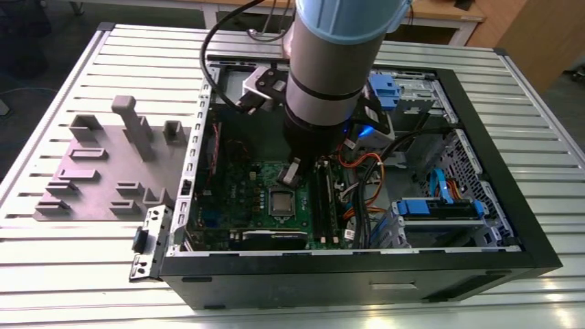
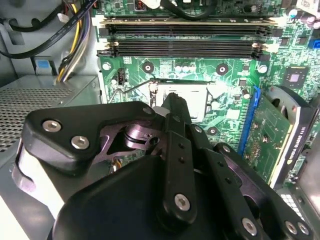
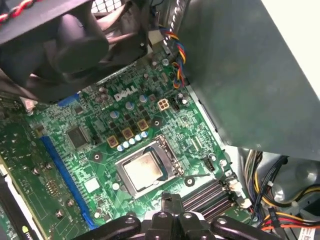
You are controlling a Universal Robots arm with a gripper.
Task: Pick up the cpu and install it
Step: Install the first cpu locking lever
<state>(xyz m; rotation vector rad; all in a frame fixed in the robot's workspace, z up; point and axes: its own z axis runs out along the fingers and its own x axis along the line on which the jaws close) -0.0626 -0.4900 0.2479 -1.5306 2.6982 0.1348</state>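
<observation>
- Carrying everything, the slatted worktop (image 1: 92, 274) holds an open computer case (image 1: 539, 253) and, on the exterior view's left, a grey fixture block (image 1: 109, 171).
- The arm (image 1: 333, 68) reaches down into the case over the motherboard (image 3: 100, 125).
- A grey power supply box (image 3: 240, 75) stands close beside the board, with a coloured wire bundle (image 3: 175, 45) at its edge. Judged a snag risk if the arm swings that way.
- A graphics card (image 2: 272, 130) stands on one side of the socket and long black memory sticks (image 2: 185, 47) on another, so the working space is tight.
- The pincer (image 3: 172, 200) hangs low over the board, just beside the socket (image 3: 172, 150). It is clenched, with nothing in it.
- The cpu (image 3: 144, 169) lies flat inside the socket, silver top up, apart from the pincer in the first wrist view.
- Step, as a judgement: the install end of the task, with the chip apparently already seated. Whether the socket frame is latched I cannot tell.
- Any next move here calls for slow, straight motion that stays clear of the sticks and card.
</observation>
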